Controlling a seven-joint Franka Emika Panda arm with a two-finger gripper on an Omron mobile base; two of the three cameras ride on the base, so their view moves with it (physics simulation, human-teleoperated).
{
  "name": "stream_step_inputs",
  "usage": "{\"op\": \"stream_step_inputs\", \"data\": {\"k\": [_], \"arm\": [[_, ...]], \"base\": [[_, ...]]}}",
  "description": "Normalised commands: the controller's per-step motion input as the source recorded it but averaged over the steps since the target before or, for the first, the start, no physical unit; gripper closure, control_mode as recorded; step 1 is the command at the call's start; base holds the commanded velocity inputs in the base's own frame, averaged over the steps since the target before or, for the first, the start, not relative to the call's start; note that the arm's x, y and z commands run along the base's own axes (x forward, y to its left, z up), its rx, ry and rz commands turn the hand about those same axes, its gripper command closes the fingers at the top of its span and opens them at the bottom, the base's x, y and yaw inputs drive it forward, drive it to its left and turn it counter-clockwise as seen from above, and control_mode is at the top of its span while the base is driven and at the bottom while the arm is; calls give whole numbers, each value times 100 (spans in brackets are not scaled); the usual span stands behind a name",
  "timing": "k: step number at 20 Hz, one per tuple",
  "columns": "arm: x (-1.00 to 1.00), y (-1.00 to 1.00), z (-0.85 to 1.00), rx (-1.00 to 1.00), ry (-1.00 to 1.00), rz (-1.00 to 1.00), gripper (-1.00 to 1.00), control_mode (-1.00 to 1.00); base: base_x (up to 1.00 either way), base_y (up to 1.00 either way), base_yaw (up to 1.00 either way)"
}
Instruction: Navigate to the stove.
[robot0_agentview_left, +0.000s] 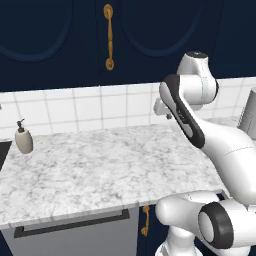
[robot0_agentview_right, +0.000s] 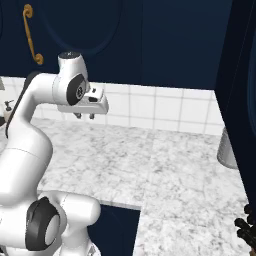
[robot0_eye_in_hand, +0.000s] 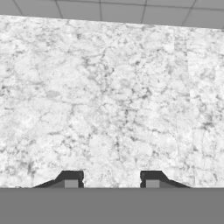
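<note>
We face a bare stretch of marble surface (robot0_agentview_left: 100, 165) with a tiled backsplash (robot0_agentview_left: 90, 107) and dark blue cabinets (robot0_agentview_left: 60, 35) above. The arm is folded up, its tool (robot0_agentview_right: 85, 116) hanging above the surface and pointing down; in the hand view its two fingers (robot0_eye_in_hand: 70, 178) stand well apart with nothing between them, so the tool is spread and empty.

Where the stove lies we cannot tell from here. A soap dispenser (robot0_agentview_left: 23, 138) sits at the far left by a dark edge that may be the sink. To the right the surface turns a corner, with a grey ribbed container (robot0_agentview_right: 227, 150) near the tall dark panel and some dark item (robot0_agentview_right: 246, 230) at the bottom edge.

We judge the drive barely advanced. To do it well, we keep the arm tucked as it is, clear of the surface edge, and drive along the cabinets until grates and knobs come into sight, then stop squarely before them.
</note>
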Motion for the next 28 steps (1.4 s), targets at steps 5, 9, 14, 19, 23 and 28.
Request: {"op": "stream_step_inputs", "data": {"k": [5,9,14,19,23,28], "arm": [[-25,0,-9,0,0,0,-100,-100],[-52,0,-32,-1,0,0,-100,-100],[-44,0,-46,-1,0,0,-100,-100],[-6,3,-9,0,0,0,-100,100],[0,0,0,0,0,0,-100,100],[0,0,0,0,0,0,-100,100]], "base": [[0,0,0],[0,0,0],[0,0,0],[-37,29,2],[-61,57,7],[-32,79,9]]}}
